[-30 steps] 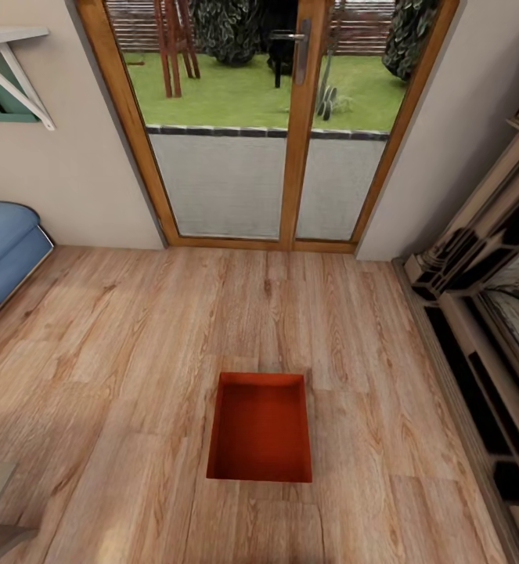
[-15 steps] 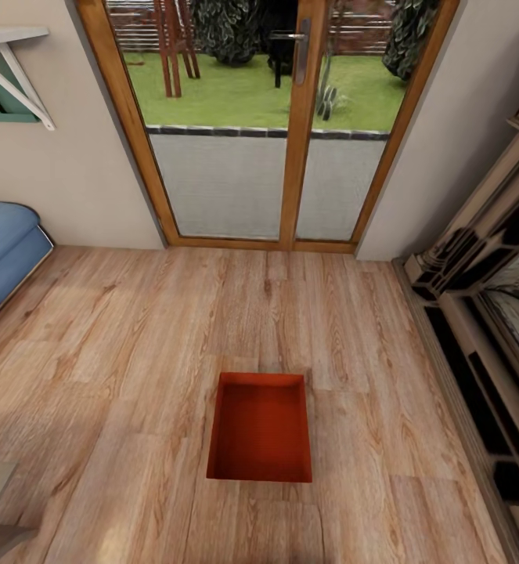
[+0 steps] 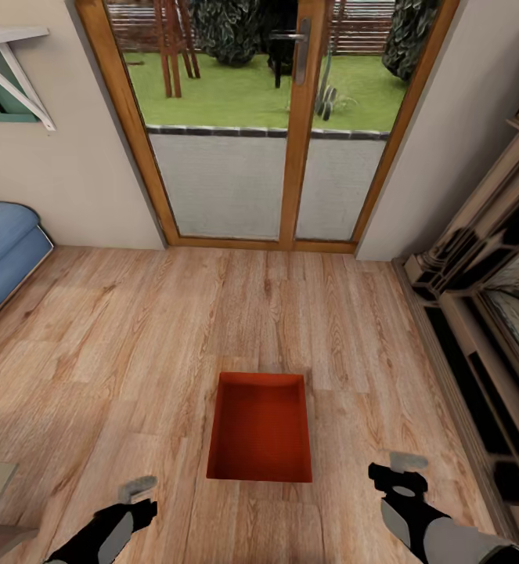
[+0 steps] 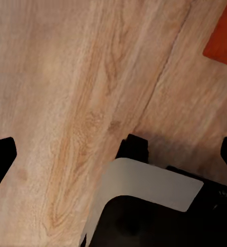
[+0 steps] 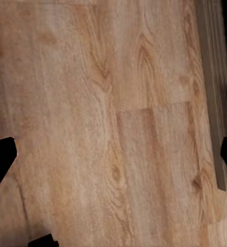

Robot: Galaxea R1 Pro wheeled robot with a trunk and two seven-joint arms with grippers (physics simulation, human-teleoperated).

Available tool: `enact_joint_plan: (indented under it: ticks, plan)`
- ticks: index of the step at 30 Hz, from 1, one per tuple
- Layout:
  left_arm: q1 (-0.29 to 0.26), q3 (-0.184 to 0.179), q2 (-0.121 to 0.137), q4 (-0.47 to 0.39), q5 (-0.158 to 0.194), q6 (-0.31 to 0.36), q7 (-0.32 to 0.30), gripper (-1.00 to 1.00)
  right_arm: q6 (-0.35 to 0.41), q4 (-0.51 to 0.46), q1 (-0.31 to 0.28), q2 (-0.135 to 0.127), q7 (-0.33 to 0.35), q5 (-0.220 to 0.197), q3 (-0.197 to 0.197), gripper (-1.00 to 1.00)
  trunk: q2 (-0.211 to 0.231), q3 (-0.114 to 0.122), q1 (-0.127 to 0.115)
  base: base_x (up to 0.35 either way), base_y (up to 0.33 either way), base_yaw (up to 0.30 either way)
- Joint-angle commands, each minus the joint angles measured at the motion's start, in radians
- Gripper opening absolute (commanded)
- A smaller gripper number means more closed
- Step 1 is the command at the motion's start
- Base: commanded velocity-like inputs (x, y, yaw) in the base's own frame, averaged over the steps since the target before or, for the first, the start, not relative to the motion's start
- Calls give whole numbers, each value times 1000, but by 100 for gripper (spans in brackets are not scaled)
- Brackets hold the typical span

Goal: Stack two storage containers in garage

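Black-and-grey arms are new: 0.5 s and 1.0 s ago the head view had no arms, now both have come up from the bottom edge. Camera and room unchanged, container hasn't moved.

Left gripper [image 3: 138,492] sits lower left of the head view, right gripper [image 3: 400,472] lower right, each over the wood-plank floor [image 3: 134,345] and flanking the container without touching it. Both wrist views show the dark fingertips at opposite frame edges with bare floor between, so jaws wide on both, holding nothing.

1 orange-red storage container [image 3: 261,427] stands on the living-room floor at lower centre of the head view, long axis pointing at the glass door [image 3: 243,125]. Open top, interior empty, only its own red bottom and walls visible. Left wrist view catches 1 red corner of it [image 4: 222,36] at upper right of that frame, apart from the fingertips.

Hard to read or cut off:
- Only 1 container is in frame.
- Blue sofa [image 3: 5,251] clipped by the left edge.
- Fireplace surround [image 3: 486,313] clipped by the right edge, seen side-on.
- Wall shelf [image 3: 12,78] cut at upper left.
- Grey-white part [image 4: 144,182] in the left wrist view, low centre, blocks the floor; can't tell which robot part it is.
- Right wrist view: dark grey strip [image 5: 212,92] along the right side, too blurred to identify.
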Motion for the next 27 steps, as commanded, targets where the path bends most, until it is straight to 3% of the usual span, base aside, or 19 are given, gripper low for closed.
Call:
enact_joint_plan:
  ticks: [1, 3, 4, 7, 8, 9, 11, 17, 27]
  plan:
    - [-20, -9, -30, 1, -4, -8, 8, 100, -4, -3, -3, 27, 0, -8, 10, 100, -1, -1, 0, 0, 0, 0]
    - [-38, -9, -60, 4, -22, -24, 9, 100, -5, -4, -5, 55, 3, -7, 12, 100, -1, -1, 0, 0, 0, 0]
    - [-53, -10, -92, 5, -48, -41, 8, 100, -6, -5, -6, 81, 5, -3, 13, 100, -1, -1, 0, 0, 0, 0]
    - [-69, -11, -140, 6, -98, -64, 9, 100, -11, -6, -7, 118, 8, 9, 15, 100, -1, -1, 0, 0, 0, 0]
    - [-77, -11, -185, 1, -166, -77, 9, 100, -20, -6, -8, 151, 10, 36, 16, 100, -1, -1, 0, 0, 0, 0]
    - [-81, -10, -214, -6, -228, -84, 9, 100, -29, -6, -8, 171, 20, 70, 17, 100, -1, -1, 0, 0, 0, 0]
    - [-84, -10, -229, -15, -273, -89, 9, 100, -33, -7, -8, 182, 34, 106, 18, 100, -1, -1, 0, 0, 0, 0]
    - [-86, -4, -235, -56, -317, -92, 10, 100, -51, -6, -8, 190, 51, 165, 10, 100, -1, -1, 0, 0, 0, 0]
    - [-86, 1, -228, -70, -323, -93, 27, 100, -116, 12, -5, 198, 68, 161, 8, 100, -1, -1, 0, 0, 0, 0]
